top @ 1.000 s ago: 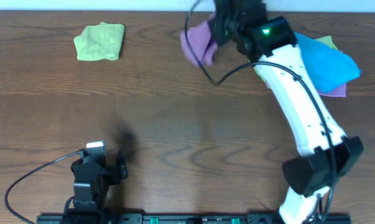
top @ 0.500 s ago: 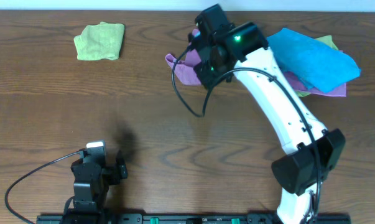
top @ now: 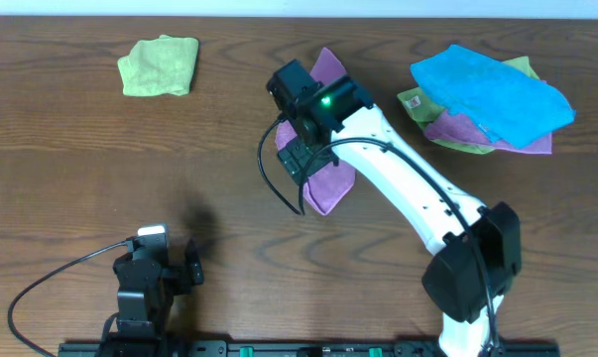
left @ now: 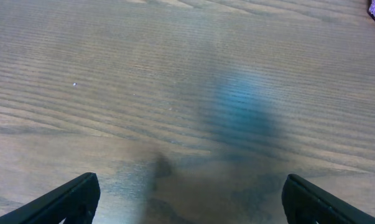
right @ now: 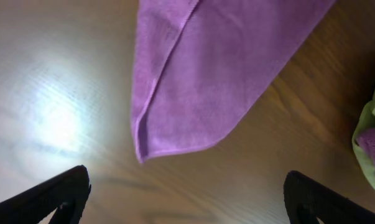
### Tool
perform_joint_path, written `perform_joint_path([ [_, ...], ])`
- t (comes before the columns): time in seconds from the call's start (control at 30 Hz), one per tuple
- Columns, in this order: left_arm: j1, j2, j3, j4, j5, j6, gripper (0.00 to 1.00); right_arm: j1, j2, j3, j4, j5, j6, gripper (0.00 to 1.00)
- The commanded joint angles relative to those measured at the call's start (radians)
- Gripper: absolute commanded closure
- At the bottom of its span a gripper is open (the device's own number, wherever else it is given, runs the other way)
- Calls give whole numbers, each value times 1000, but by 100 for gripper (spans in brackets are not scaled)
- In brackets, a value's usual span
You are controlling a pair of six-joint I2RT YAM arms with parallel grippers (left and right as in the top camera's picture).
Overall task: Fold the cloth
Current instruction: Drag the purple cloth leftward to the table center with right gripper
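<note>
Nearest the front edge, the left gripper [left: 190, 205] is parked low over bare bench [left: 175, 74], jaws spread wide with nothing between them. Further in, the right gripper [right: 188, 199] is held over mid-bench, jaws likewise wide apart and empty; no fabric is pinched. The cloth [top: 328, 186] is found beneath and just ahead of it, lying as a long strip running toward the far edge, its middle hidden under the right arm [top: 418, 188] in the overhead view. In the right wrist view a rounded corner and a hemmed edge, apparently lapped over, are seen closest to the jaws. The material is judged light, limp and slightly grippy: it should drape and drag on the wood rather than hold shape, so a pinch at a corner or on the hem is preferred, with spreading needed before a clean fold. The white tag cannot be made out. Far left, a folded light green cloth [top: 160, 66] lies well apart. Far right, a blue cloth [top: 497, 94] tops a pile [top: 532, 144] of green and purple cloths, near but not touching; it is judged the only likely obstruction.
</note>
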Motion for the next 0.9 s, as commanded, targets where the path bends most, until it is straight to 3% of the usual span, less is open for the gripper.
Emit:
perform_joint_path([
  [0.0, 2, -5, -10, -2, 0, 0, 5, 12, -42, -30, 58, 31, 79, 1],
  [0.1, 2, -5, -10, -2, 0, 0, 5, 18, -66, -67, 141, -2, 39, 1],
  [0.23, 2, -5, -10, -2, 0, 0, 5, 1, -73, -143, 237, -127, -204, 1],
  [0.3, 2, -5, -10, -2, 0, 0, 5, -27, -73, -203, 249, -56, -179, 1],
  [0.37, 2, -5, -10, -2, 0, 0, 5, -63, -76, -241, 239, 3, -37, 1],
  [0.47, 2, -5, -10, -3, 0, 0, 5, -121, -113, -255, 195, -159, 53, 1],
  [0.67, 2, -5, -10, -2, 0, 0, 5, -178, -266, -397, 327, -463, -76, 1],
  [0.87, 2, -5, -10, -2, 0, 0, 5, -184, -407, -649, 414, -648, -73, 1],
])
